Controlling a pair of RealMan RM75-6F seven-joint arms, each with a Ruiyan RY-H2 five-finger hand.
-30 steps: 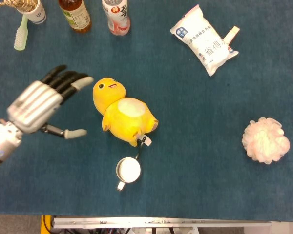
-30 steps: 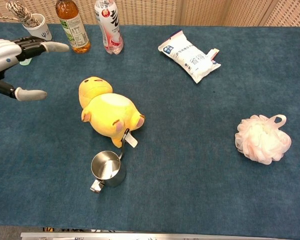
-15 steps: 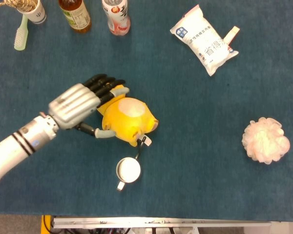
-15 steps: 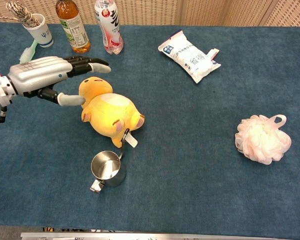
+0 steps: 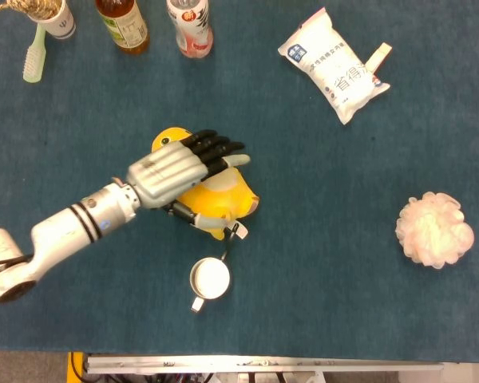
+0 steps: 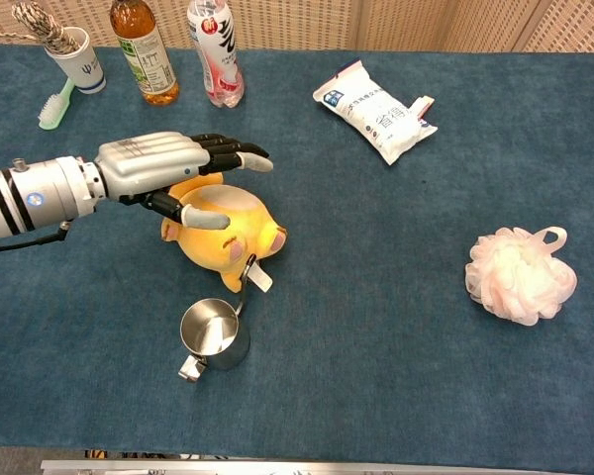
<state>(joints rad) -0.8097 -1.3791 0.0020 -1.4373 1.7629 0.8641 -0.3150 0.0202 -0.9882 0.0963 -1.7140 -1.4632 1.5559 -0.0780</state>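
Fingers (image 5: 215,148) of your left hand (image 5: 172,174) are stretched out flat and close together over the yellow plush duck toy (image 5: 219,197), thumb beside its flank; it grips nothing, and you cannot tell whether the palm touches the plush. That toy lies on its back on the blue carpeted table (image 5: 327,263), left of centre, with the small shiny steel cup (image 5: 210,278) just below it. Your right hand shows in neither view.
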